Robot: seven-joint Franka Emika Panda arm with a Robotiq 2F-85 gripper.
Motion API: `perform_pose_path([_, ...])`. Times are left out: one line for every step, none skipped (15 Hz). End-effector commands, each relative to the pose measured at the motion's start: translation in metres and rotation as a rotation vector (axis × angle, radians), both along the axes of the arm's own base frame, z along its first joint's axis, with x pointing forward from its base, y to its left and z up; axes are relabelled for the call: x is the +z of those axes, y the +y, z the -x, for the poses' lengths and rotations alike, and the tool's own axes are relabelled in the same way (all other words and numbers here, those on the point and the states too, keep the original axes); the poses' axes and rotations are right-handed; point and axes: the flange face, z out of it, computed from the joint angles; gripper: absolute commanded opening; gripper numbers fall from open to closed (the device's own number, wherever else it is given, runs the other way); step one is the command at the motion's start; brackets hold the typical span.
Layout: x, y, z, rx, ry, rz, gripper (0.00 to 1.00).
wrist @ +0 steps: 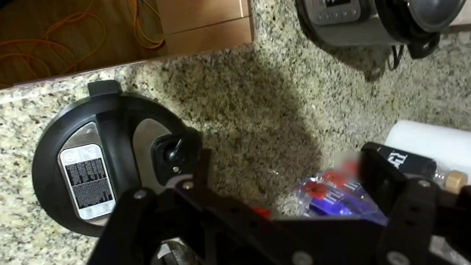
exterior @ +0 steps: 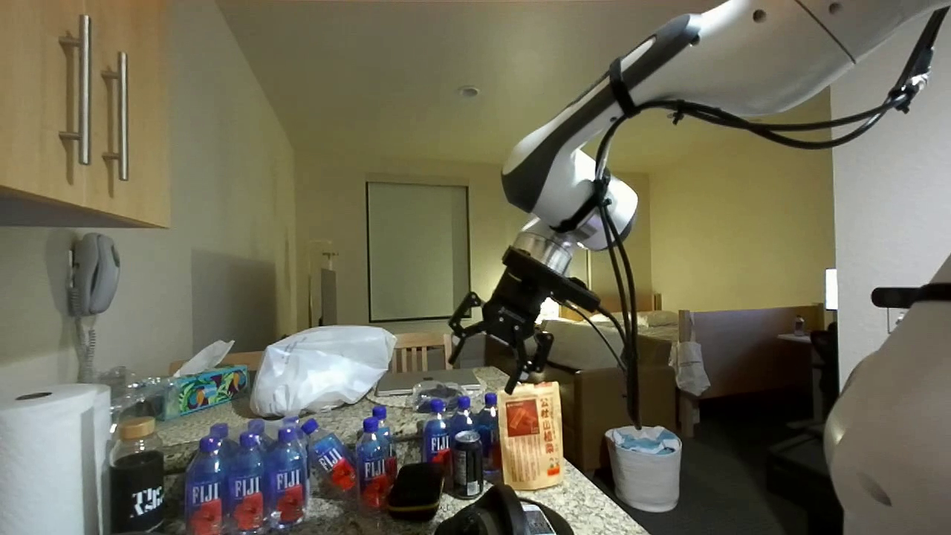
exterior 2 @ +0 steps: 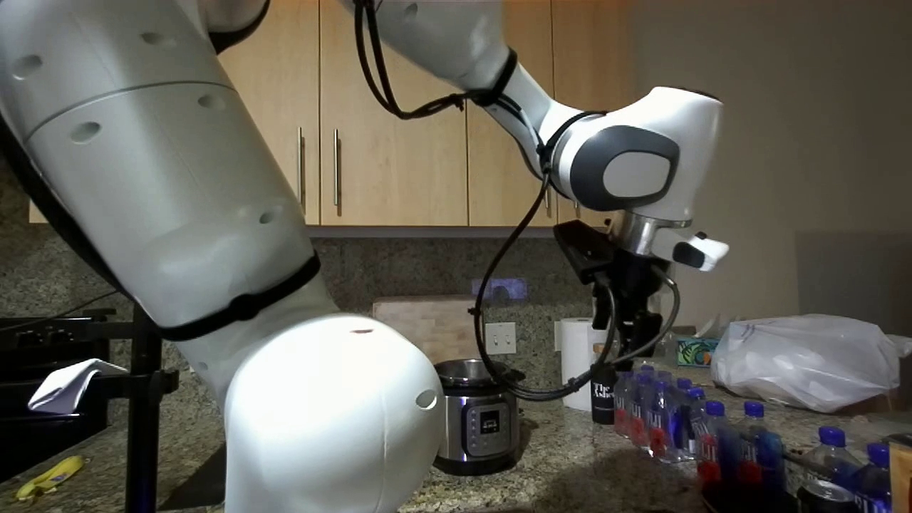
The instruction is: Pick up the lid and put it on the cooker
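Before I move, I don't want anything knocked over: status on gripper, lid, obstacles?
Gripper open, empty, over counter. Lid handle-up on counter, off cooker. Black can and Fiji bottles nearby, possible knock risk.

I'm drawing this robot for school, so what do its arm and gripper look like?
The arm is smooth, rounded and white with dark grey patches. Black cables run along it, tied by black straps. Near the end is a silver ring; the gripper is black with jointed fingers.
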Motion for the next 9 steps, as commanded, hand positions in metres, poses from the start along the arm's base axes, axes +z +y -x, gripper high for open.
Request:
perform_pose_path([-0.033,-0.045,0.002,-0.088,-0.008,-0.018,1.00])
perform_pose_path([-0.042,-0.054,0.003,-0.107,-0.001,-0.007,1.00])
perform_pose_path([-0.054,-0.060,0.004,-0.115,0.023,0.000,1.00])
perform_pose_path([-0.065,-0.061,0.005,-0.103,0.064,-0.011,1.00])
perform_pose_path([-0.045,-0.057,0.006,-0.114,0.036,-0.016,1.00])
perform_pose_path([-0.055,-0.059,0.007,-0.114,0.058,-0.018,1.00])
perform_pose_path([-0.061,-0.059,0.006,-0.113,0.073,-0.019,1.00])
perform_pose_path([-0.065,-0.059,0.005,-0.112,0.082,-0.019,1.00])
perform_pose_path([-0.066,-0.059,0.005,-0.112,0.085,-0.019,1.00])
